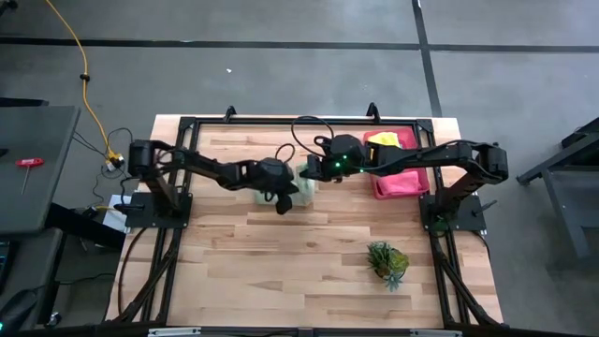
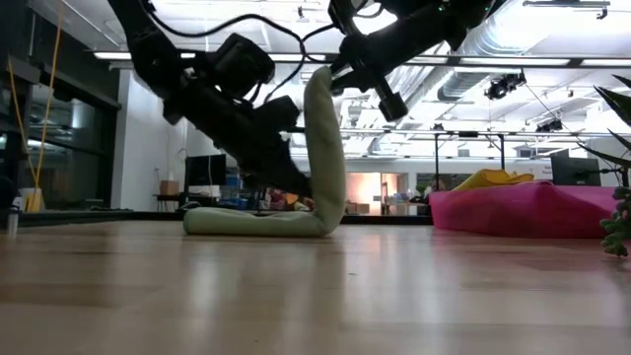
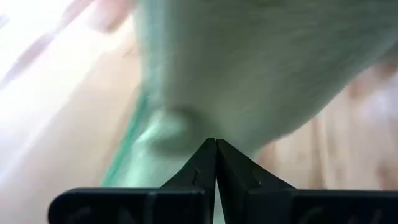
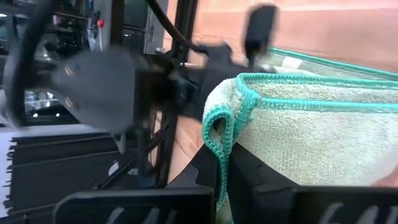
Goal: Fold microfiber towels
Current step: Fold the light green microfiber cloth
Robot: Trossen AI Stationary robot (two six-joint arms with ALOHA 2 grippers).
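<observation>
While the right gripper (image 2: 330, 74) pinches one edge of a pale green towel (image 2: 325, 148) and holds it upright above the wooden table (image 1: 281, 262), the left gripper (image 2: 296, 182), fingers clenched, hovers just above the flat half near the table's middle. Other towels (image 1: 384, 139) sit in a pink tray (image 1: 402, 183).

Wooden table (image 1: 281, 271) (towel (image 1: 304, 183), tray (image 1: 401, 183), plant (image 1: 387, 261))
</observation>
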